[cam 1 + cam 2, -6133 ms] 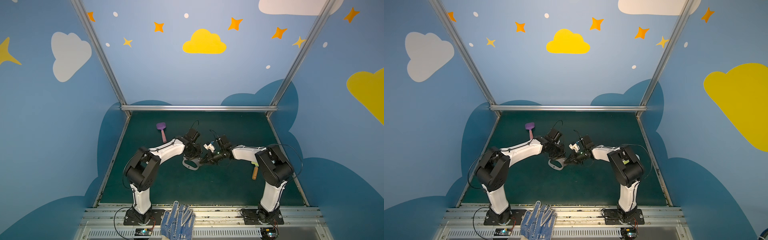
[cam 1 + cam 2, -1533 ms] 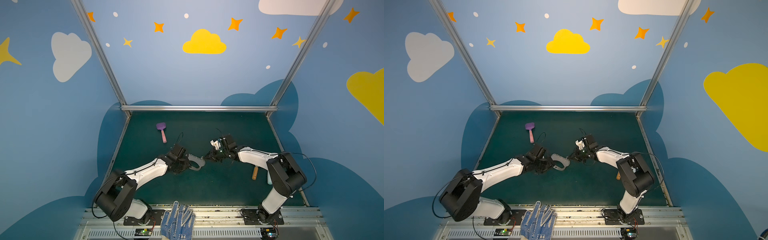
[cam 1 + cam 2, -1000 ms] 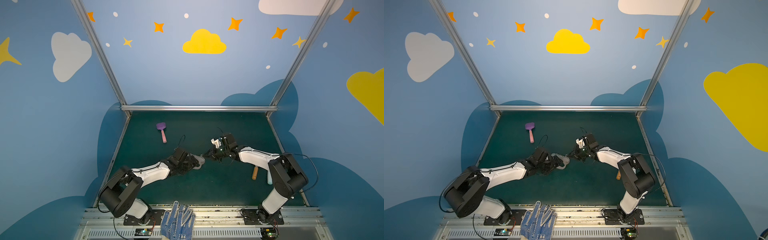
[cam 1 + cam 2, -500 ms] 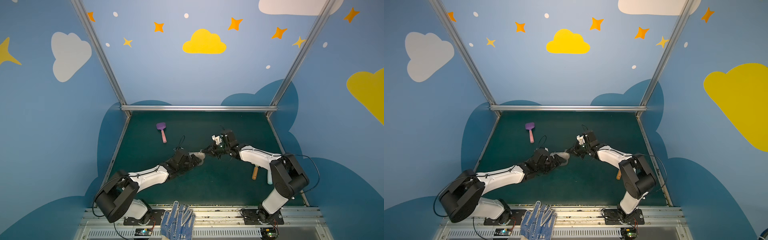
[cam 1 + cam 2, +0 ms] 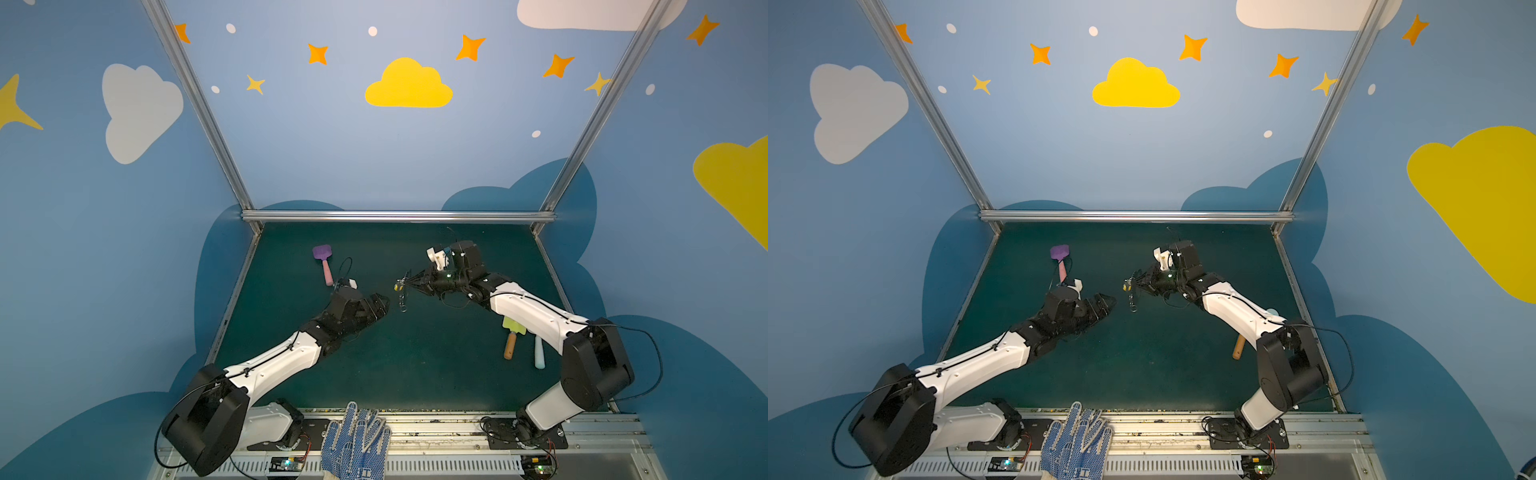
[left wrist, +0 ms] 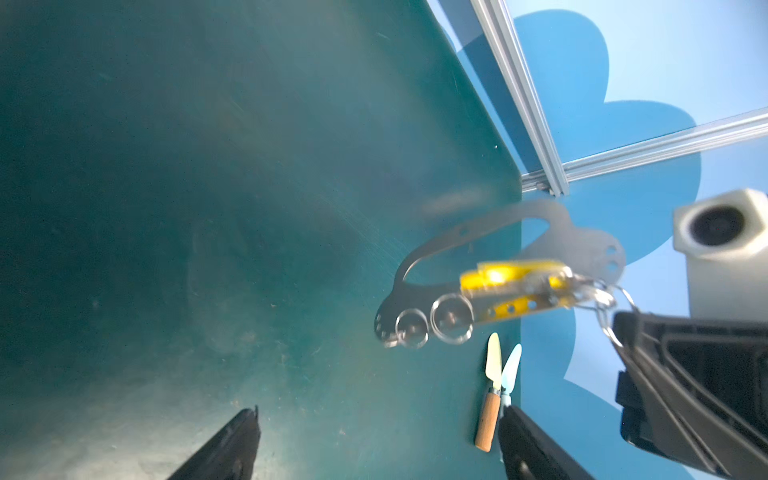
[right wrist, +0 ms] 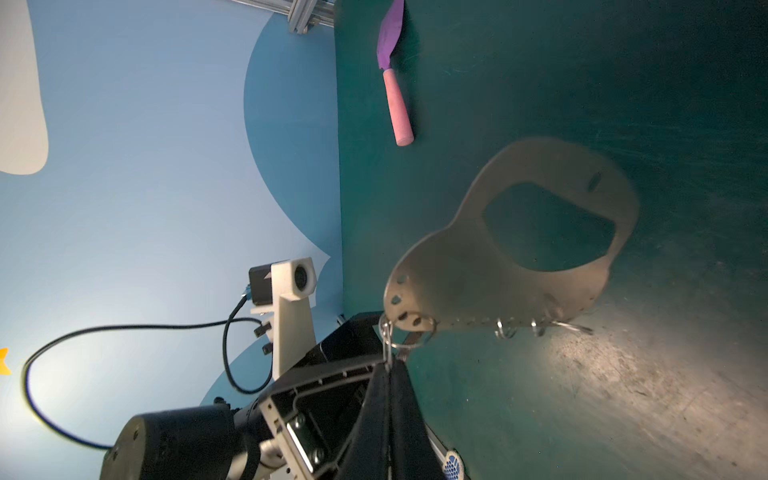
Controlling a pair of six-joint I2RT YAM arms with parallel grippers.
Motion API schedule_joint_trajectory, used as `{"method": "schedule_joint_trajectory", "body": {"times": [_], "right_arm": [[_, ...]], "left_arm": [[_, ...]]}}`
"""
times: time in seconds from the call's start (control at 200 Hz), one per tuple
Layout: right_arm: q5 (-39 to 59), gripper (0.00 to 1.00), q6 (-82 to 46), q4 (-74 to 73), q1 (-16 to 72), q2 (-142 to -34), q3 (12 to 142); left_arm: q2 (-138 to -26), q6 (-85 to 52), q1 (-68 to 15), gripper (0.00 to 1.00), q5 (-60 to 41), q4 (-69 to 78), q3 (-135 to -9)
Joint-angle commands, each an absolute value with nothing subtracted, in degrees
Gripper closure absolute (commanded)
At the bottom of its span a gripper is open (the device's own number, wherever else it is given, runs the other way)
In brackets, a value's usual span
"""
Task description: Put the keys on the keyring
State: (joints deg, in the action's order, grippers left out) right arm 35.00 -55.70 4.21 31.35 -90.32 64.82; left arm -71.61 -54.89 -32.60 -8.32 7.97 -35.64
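- keyring (image 7: 457, 270): flat dull grey
- keys (image 6: 515, 286): silver, with yellow tag (a yellow speck in both top views)
- mat (image 5: 415, 374): dark green, scuffed pale in patches
- spatula (image 5: 325, 264): purple blade, pink handle
- walls (image 5: 332, 158): blue; yellow and white clouds, orange stars
- glove (image 5: 355, 440): white, blue dots

Both top views are bright, evenly lit and sharp, though the aluminium frame posts (image 5: 199, 108) splay apart with wide-angle stretch toward the edges. The dark green desk (image 5: 415, 365) carries only faint shadows. In both wrist views the flat grey D-shaped metal keyring (image 6: 582, 245) is smeared by blur. The silver keys with a yellow plastic tag (image 6: 511, 274) blur too, and pale glare washes part of the desk.
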Motion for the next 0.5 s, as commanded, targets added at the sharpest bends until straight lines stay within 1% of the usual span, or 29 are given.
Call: {"method": "schedule_joint_trajectory", "body": {"times": [0.0,0.11,0.275,0.315,0.355,0.451,0.496], "right_arm": [[35.8,1.00,-52.7,7.7,30.5,-87.4,66.8],[36.2,1.00,-52.4,8.1,29.9,-86.6,67.1],[37.1,1.00,-53.1,7.2,29.7,-85.8,66.9],[37.4,1.00,-53.3,7.1,29.7,-85.7,66.9],[37.7,1.00,-53.3,7.2,29.7,-85.6,66.9],[38.1,1.00,-53.3,7.0,29.7,-85.5,67.0],[38.3,1.00,-53.2,7.1,29.7,-85.3,67.0]], "left_arm": [[-70.5,-53.0,-30.6,0.09,-14.3,12.1,-35.1],[-70.6,-50.9,-30.4,0.09,-16.7,12.5,-36.0],[-72.3,-47.1,-30.8,0.17,-22.2,16.0,-36.4],[-72.9,-45.7,-31.2,0.18,-23.2,16.3,-37.0],[-73.6,-44.3,-31.4,0.17,-24.1,16.7,-37.5],[-75.2,-40.1,-32.2,0.11,-24.3,16.0,-39.5],[-76.0,-38.4,-32.3,0.10,-24.1,15.4,-40.4]]}}
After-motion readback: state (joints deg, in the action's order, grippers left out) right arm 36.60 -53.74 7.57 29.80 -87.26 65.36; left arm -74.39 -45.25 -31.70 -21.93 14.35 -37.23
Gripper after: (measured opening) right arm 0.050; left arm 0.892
